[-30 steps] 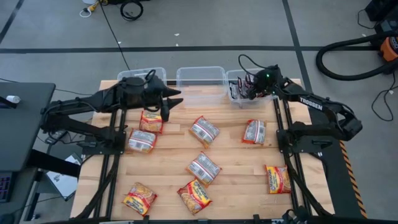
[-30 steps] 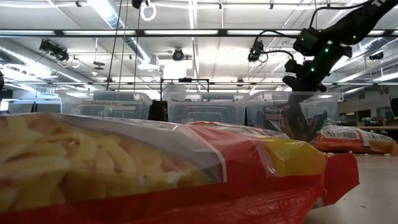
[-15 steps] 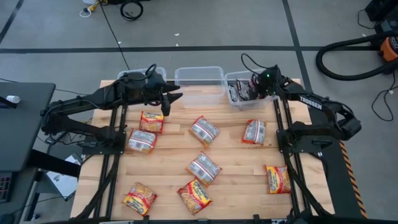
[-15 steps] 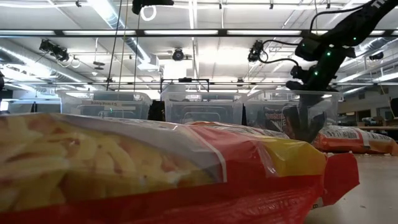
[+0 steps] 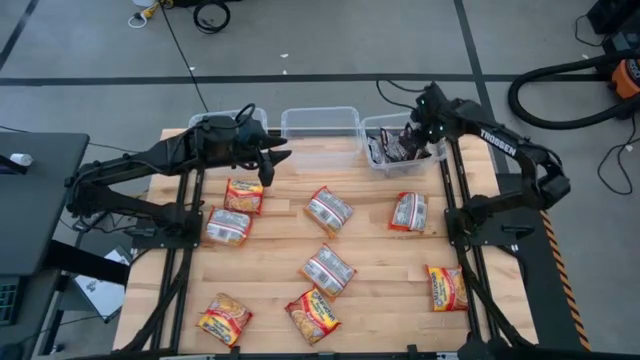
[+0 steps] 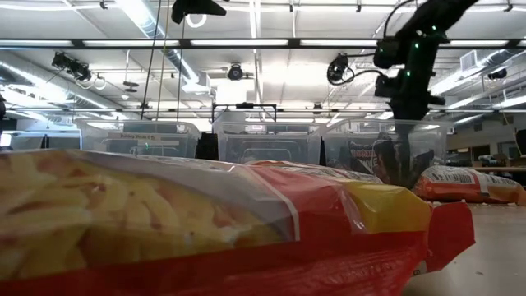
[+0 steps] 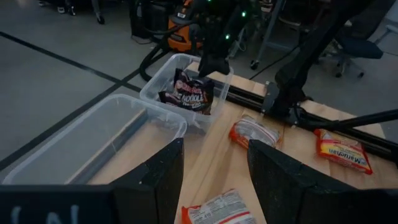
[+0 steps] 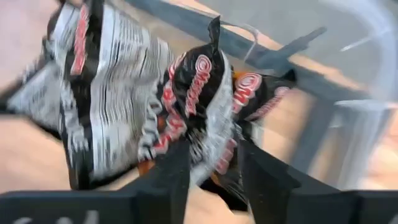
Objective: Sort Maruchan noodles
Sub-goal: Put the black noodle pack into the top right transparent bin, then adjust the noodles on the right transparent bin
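Lifted since before: right hand [image 5: 413, 140], fingers parted above right bin [image 5: 374, 158], dark packets [image 7: 188, 93] dropped there for sorting; left hand [image 5: 268, 166] spread, hovering.

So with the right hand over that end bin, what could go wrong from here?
The right hand sits low over the right bin, so lifting away might snag the dark packet leaning there. The left hand hovers open above an orange packet, with another packet close by to bump.
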Motion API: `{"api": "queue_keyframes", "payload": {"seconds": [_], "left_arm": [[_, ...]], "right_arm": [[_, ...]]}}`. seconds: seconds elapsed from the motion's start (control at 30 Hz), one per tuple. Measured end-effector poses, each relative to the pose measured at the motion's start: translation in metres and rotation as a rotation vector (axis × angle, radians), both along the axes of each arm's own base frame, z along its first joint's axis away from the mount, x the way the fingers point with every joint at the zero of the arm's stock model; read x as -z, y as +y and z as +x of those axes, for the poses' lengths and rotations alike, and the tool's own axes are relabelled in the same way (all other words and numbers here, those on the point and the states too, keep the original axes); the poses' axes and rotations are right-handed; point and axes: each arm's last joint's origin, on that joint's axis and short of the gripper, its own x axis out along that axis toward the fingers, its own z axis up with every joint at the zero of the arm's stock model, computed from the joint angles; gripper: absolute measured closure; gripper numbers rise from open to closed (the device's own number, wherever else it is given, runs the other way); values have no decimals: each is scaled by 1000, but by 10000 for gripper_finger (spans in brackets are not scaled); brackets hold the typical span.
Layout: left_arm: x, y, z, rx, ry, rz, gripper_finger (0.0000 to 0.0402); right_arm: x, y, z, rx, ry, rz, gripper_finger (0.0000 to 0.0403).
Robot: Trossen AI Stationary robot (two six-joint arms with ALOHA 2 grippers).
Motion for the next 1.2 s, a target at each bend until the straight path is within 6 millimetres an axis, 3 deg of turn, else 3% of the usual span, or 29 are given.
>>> {"api": "queue_keyframes", "payload": {"seconds": [0.1, 0.27, 0.57, 0.8, 0.97, 1.13, 1.2], "left_arm": [[0, 0, 0, 0, 1, 1, 221], [0, 2, 0, 15, 25, 64, 221], [3, 5, -7, 31, 70, 41, 221], [7, 4, -11, 40, 129, 42, 221], [7, 4, -10, 53, 136, 63, 221], [7, 4, -10, 59, 136, 62, 221], [7, 4, -10, 60, 135, 62, 221]], "right_arm": [[-8, -1, 0, -106, 120, 40, 231], [10, -7, 3, -215, 281, 161, 225], [45, -24, 16, -256, 353, 289, 226], [58, -30, 22, -188, 333, 348, 231], [58, -30, 22, -176, 343, 342, 276], [59, -30, 21, -167, 345, 342, 372], [59, -33, 21, -140, 383, 310, 393]]}}
